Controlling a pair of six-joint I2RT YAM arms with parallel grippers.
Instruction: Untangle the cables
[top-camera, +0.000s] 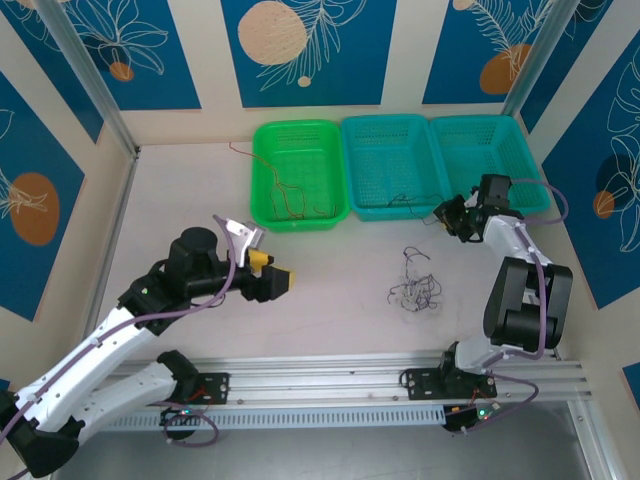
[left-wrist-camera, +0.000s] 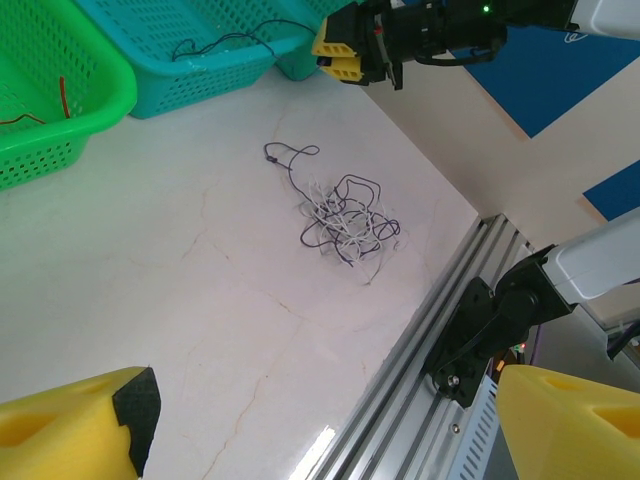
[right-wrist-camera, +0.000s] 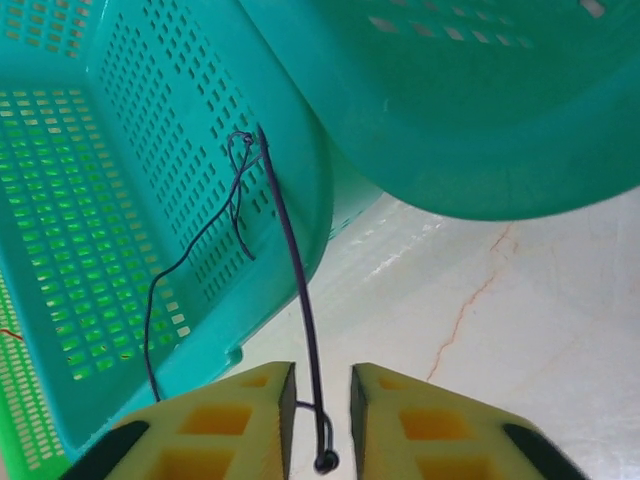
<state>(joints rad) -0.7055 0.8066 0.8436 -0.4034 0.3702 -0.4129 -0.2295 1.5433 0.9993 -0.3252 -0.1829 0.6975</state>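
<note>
The cables lie in several places. A tangle (top-camera: 415, 285) (left-wrist-camera: 345, 220) of dark and whitish strands rests on the table between the arms. Red strands (top-camera: 290, 200) lie in the green basket (top-camera: 262, 180). A dark cable (top-camera: 410, 200) (right-wrist-camera: 290, 240) hangs over the rim of the middle teal basket (top-camera: 355, 160) (right-wrist-camera: 315, 190). Its end dangles between the yellow fingers (right-wrist-camera: 250, 410) of my right gripper (top-camera: 447, 215) (right-wrist-camera: 322, 375), whose jaws stand narrowly apart, not pinching it. My left gripper (top-camera: 272, 270) (left-wrist-camera: 320, 430) hovers wide open and empty, left of the tangle.
A second teal basket (top-camera: 515, 140) (right-wrist-camera: 480, 100) stands at the far right beside the middle one. One red strand (top-camera: 238, 150) lies on the table left of the green basket. An aluminium rail (top-camera: 330, 375) (left-wrist-camera: 420, 380) runs along the table's near edge.
</note>
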